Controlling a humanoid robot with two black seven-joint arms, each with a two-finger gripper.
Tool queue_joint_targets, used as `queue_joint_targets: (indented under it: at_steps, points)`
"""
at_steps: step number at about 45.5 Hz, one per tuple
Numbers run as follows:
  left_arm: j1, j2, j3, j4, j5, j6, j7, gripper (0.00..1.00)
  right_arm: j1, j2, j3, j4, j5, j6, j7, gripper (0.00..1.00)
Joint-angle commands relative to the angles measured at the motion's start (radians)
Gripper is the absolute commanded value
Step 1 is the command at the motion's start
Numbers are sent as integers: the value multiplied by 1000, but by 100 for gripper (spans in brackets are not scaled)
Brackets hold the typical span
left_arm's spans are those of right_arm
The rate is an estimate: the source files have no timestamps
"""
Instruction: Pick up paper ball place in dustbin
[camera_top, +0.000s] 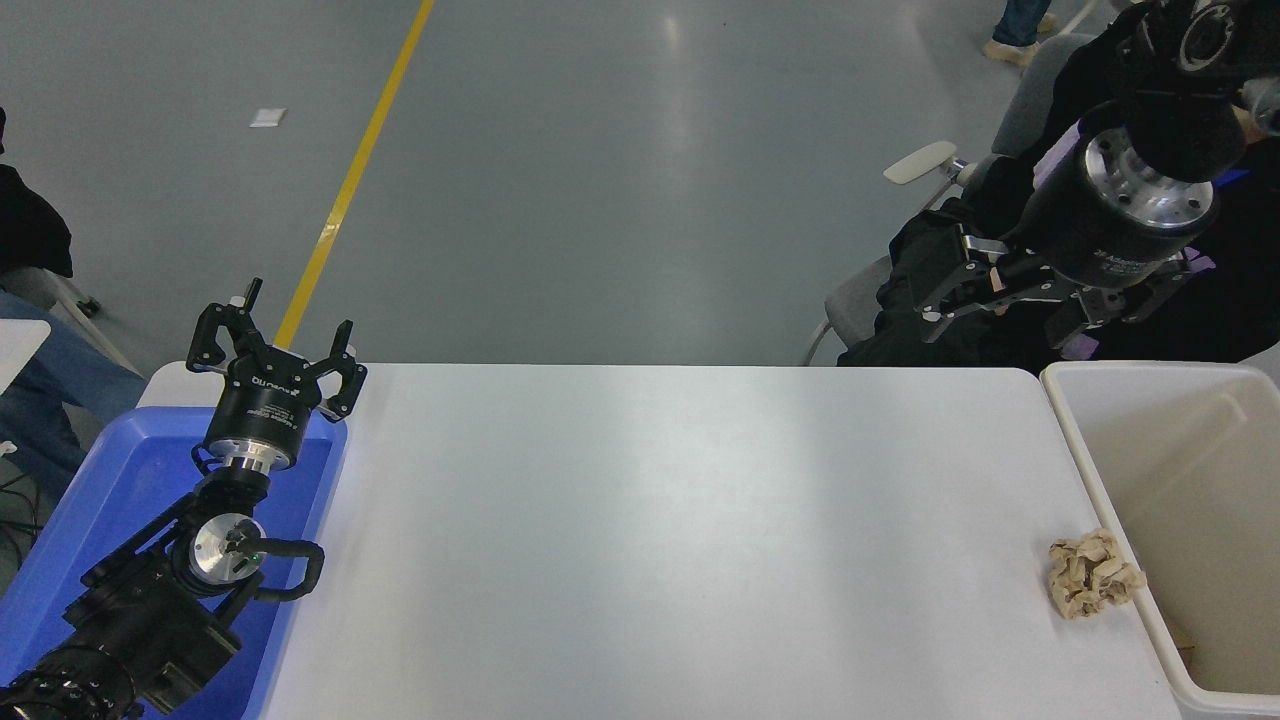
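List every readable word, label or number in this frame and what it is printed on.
Left gripper: white print on its black body, seen upside down, too blurred to read.
Right gripper: white print on its black housing, too small to read.
Paper ball, dustbin, blue tray, table: no print visible.

Even, bright overhead light; soft glare streaks the floor (680, 150) and tabletop (650, 520); shadows faint, focus sharp.
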Motion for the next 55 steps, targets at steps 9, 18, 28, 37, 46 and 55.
queue_joint_targets:
  at_steps: [9,18,28,37,46,55]
  points:
    - [0,-1,-1,0,0,0,0,98,-1,-1,8,0,1,0,0,100]
    - [0,1,-1,0,0,0,0,98,-9,-7,-15,0,1,0,0,100]
    - [0,1,0,0,0,0,0,98,-108,-26,-28,-9,1,0,3,100]
    - [0,1,0,0,0,0,-1,98,-139,-90,-169,-14,0,-26,3,100]
    - [2,-1,-1,0,0,0,-1,98,-199,-222,-238,-35,-8,-167,3,100]
    - [2,-1,-3,0,0,0,-3,98,-367,-291,-204,-120,-19,-307,3,100]
